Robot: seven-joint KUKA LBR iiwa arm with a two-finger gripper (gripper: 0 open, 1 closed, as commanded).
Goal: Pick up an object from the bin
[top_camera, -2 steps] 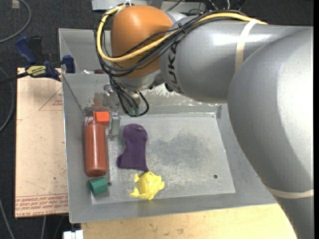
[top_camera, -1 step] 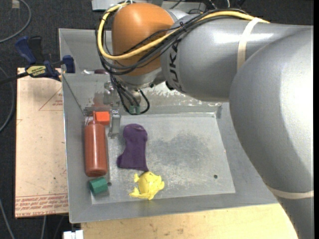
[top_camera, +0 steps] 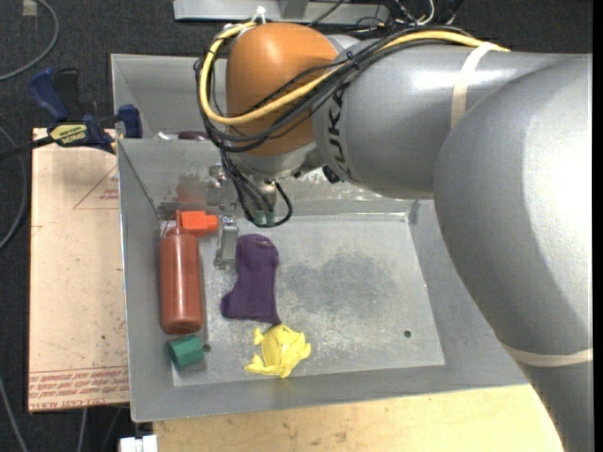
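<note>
Five items in bin point(top_camera: 377, 342); gripper point(top_camera: 201, 229) low, finger beside separate orange object point(top_camera: 198, 221), apparently lined up to pinch it.

The arm point(top_camera: 452, 139) is running off the right and bottom edges. Its orange cover point(top_camera: 268, 83) is blocking part of the bin's point(top_camera: 283, 384) back wall, and its grey links the right rear corner. The cover and cables point(top_camera: 209, 88) are hiding most of the gripper point(top_camera: 226, 250). At the back-left wall a small dark thing point(top_camera: 191, 137) is peeking out, too small to tell what it is.
</note>
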